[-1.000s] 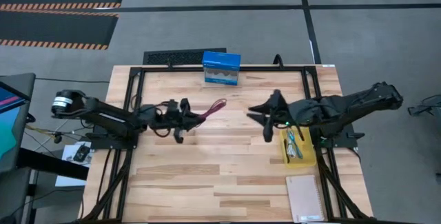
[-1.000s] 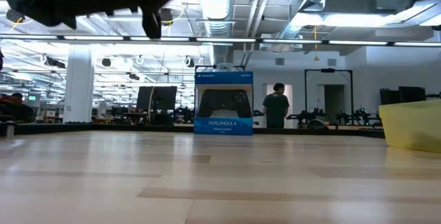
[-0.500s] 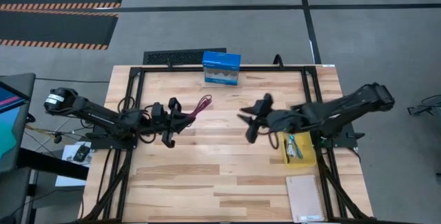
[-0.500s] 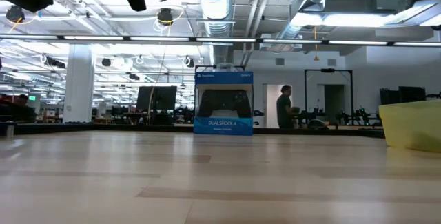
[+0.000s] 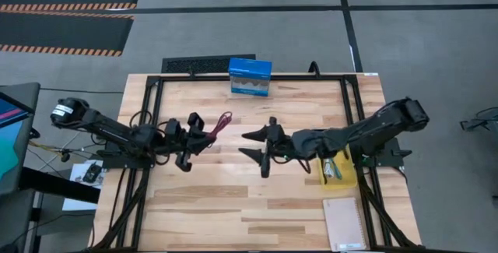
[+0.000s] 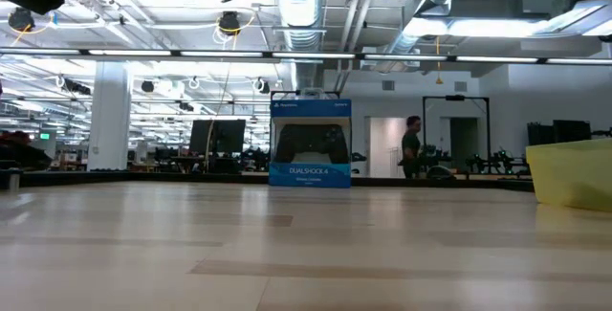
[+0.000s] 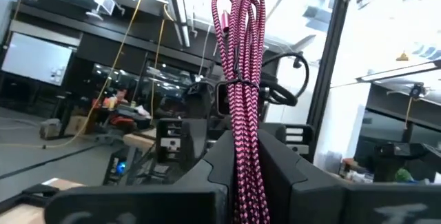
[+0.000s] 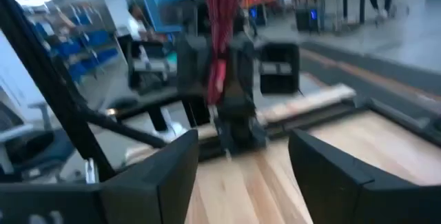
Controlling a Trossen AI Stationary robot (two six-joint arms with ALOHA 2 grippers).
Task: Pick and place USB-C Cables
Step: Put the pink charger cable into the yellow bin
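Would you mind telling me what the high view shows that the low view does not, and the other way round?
Only the high view shows the left gripper shut on the maroon cable, the open right gripper facing it, and the yellow bin's contents. Only the low view shows the printed front of the blue box and a person in the room behind. Both show the wooden table, box and bin.

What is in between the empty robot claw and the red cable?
Nothing but bare wooden table, seen from the high view. The right tool, open, faces the red cable held in the left tool.
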